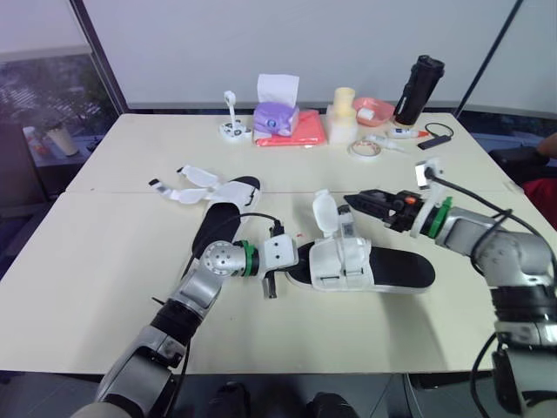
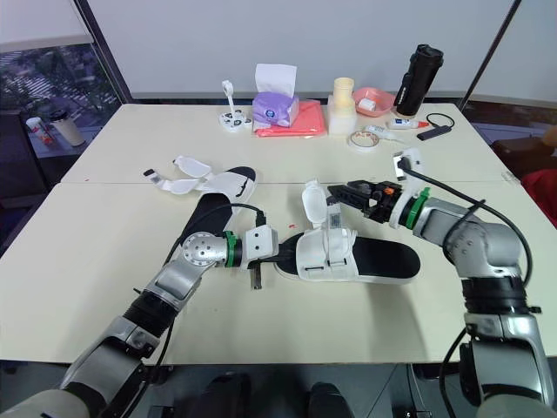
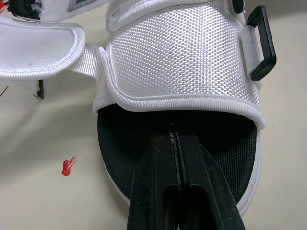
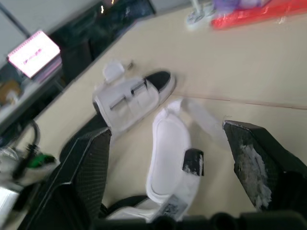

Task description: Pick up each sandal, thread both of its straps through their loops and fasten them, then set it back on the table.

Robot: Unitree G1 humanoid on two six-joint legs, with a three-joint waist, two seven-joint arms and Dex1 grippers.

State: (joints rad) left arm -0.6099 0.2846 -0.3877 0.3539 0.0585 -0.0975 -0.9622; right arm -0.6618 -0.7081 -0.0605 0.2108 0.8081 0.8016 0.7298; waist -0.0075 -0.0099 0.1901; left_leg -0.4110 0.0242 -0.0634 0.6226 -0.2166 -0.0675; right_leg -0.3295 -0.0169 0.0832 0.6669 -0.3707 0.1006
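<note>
Left eye view shows little finished: near sandal (image 1: 374, 266) lies on the table (image 1: 104, 261), one strap (image 1: 324, 212) standing loose, left gripper (image 3: 175, 139) clenched at its toe, right gripper (image 4: 167, 132) spread near that strap, far sandal (image 1: 222, 193) seemingly unfastened.

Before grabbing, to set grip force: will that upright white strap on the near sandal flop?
Probably semi-stiff: the strap seems to stand up unsupported. Its padded, bound edge suggests it bends rather than collapses.
</note>
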